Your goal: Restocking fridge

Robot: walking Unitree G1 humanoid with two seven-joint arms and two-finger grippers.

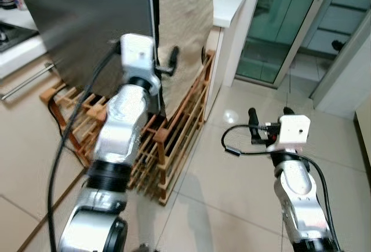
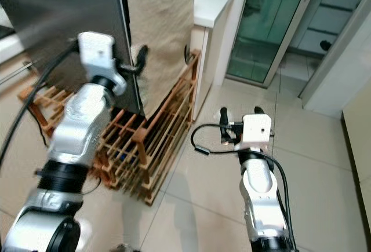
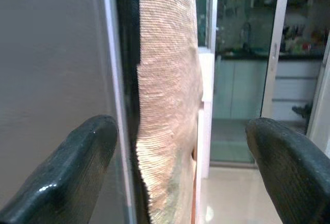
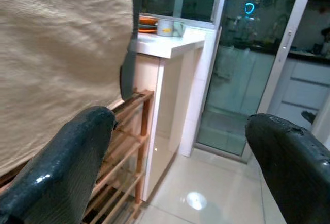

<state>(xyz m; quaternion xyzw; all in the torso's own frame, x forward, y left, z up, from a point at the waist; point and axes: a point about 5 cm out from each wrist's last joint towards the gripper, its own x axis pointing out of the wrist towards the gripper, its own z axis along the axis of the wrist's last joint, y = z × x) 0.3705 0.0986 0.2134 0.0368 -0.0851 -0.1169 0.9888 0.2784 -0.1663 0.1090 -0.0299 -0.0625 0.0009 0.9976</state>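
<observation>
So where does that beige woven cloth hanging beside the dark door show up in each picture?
Left eye: beige cloth at top centre, behind the left gripper.
Right eye: top, left of centre.
Left wrist: central strip between the fingers.
Right wrist: upper left.
Shared landmark: glass sliding door.

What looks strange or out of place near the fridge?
A beige cloth hangs over the side of the dark fridge, and the wooden rack beneath stands upright. The left hand is open at the door's edge.
</observation>
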